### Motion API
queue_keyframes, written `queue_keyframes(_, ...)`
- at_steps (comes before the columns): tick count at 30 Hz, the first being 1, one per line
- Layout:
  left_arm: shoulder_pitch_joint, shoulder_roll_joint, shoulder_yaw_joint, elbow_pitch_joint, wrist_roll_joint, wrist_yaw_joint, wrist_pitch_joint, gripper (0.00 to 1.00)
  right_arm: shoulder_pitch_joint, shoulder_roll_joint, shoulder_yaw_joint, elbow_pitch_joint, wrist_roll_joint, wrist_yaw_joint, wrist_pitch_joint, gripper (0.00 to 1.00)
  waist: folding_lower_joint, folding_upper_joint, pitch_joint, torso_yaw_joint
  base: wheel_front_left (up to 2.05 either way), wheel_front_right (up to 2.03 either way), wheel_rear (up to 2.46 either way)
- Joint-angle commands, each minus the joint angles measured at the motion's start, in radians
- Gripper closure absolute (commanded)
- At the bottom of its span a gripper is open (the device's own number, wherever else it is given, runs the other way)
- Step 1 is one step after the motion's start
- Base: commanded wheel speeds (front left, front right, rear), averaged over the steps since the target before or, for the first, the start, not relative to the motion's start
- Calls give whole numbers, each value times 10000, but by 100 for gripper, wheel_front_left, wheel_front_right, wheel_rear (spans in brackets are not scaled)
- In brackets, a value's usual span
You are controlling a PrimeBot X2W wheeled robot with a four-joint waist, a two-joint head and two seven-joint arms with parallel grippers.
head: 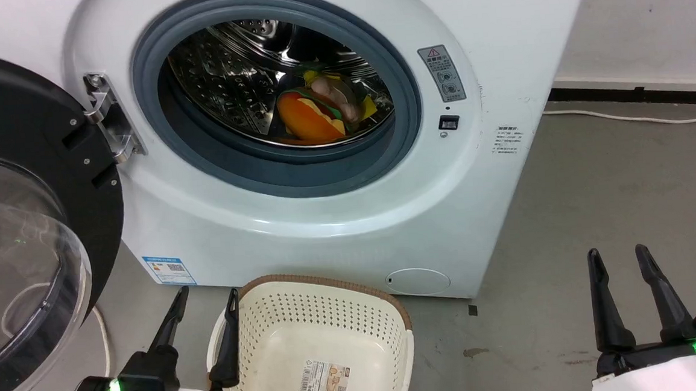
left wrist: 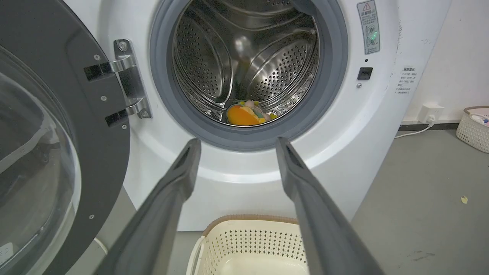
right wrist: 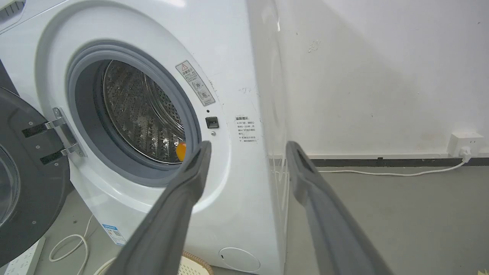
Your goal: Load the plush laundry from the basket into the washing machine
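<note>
Left end effector gapes; plush laundry apparently in drum.

plush laundry in washing machine drum | basket below

Bright, even indoor light. The steel drum glints and the clear door carries pale reflections. The washing machine casts a soft shadow on the wall. Wrist views bow at their edges; close fingers look soft.
</note>
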Motion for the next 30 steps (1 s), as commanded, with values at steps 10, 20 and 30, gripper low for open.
queue_keyframes(10, 2, -209, 153, -17, 264, -3, 76, 100, -22, 0, 4, 47, -55, 0, 67, 100, 1, 0, 20, 5, 0, 0, 0)
queue_keyframes(20, 15, -383, 339, -75, 461, -71, 280, 100, -65, 0, 43, 70, -231, -1, 272, 100, 1, 0, -26, 2, 0, 0, 0)
queue_keyframes(30, 26, -540, 507, -126, 639, -132, 464, 100, -104, 0, 79, 90, -391, -1, 457, 100, 1, 0, -67, -1, 0, 0, 0)
